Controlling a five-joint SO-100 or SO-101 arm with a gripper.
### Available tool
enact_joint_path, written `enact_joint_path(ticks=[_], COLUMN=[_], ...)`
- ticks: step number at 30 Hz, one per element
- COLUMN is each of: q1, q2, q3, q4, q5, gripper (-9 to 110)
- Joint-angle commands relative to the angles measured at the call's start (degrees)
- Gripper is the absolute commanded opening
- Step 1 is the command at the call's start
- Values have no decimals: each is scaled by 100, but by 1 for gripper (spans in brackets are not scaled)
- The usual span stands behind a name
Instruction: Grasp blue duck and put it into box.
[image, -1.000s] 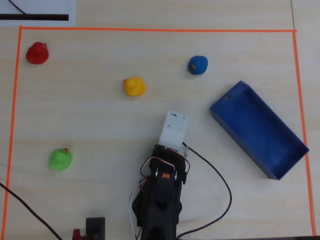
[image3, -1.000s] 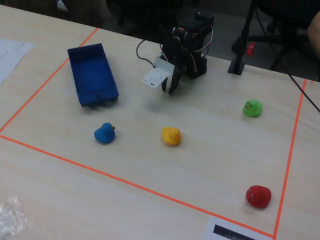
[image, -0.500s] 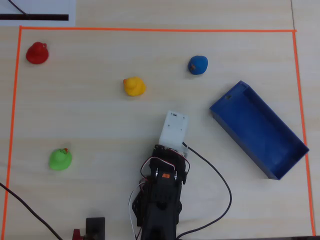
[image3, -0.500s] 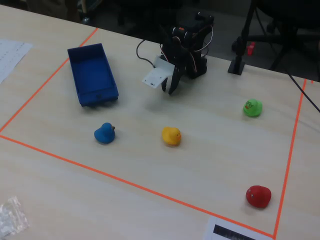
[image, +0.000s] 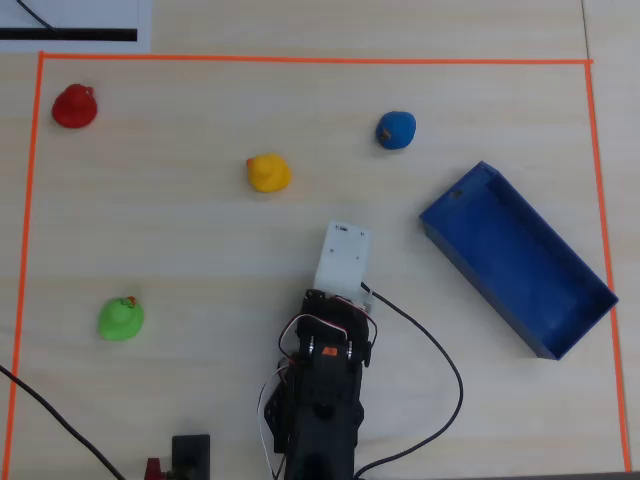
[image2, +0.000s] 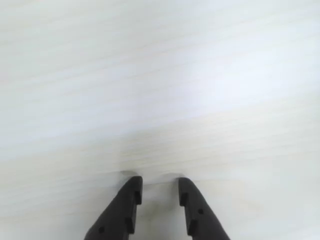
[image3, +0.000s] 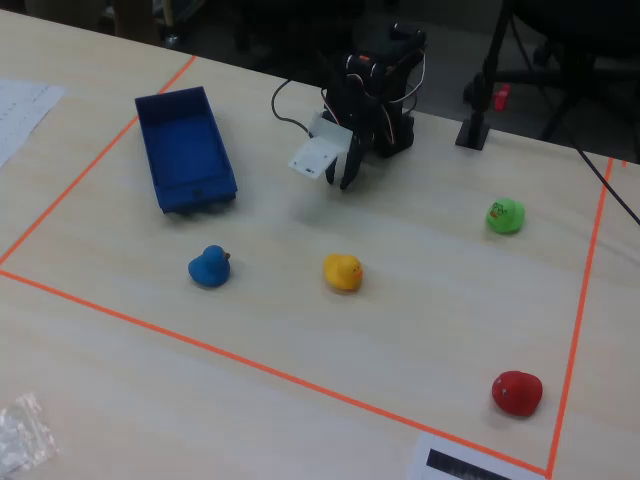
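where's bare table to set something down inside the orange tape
Overhead view: the widest bare patch lies between the red duck, yellow duck and green duck. Another strip runs along the top tape above the blue duck. It is tighter between the arm and the box, where a cable loops.

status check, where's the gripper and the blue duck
Gripper slightly open, empty, over bare table near the arm base. Blue duck untouched, just beyond the box end. Box empty. Path to duck clear; yellow duck off to the side.
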Motion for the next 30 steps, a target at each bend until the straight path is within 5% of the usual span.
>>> enact_joint_path(ticks=[1,3,6,13,19,30], q1=[-79,-114,246,800,1195,1477], q2=[-53,-114,-1239,-4966,-7462,-10696], q3=[-18,-79,-773,-4307,-6258,-6838], q4=[62,-325,-1819,-3375,-4175,-6899], q5=[237,176,193,580,571,712], gripper=[2,1,17,37,40,41])
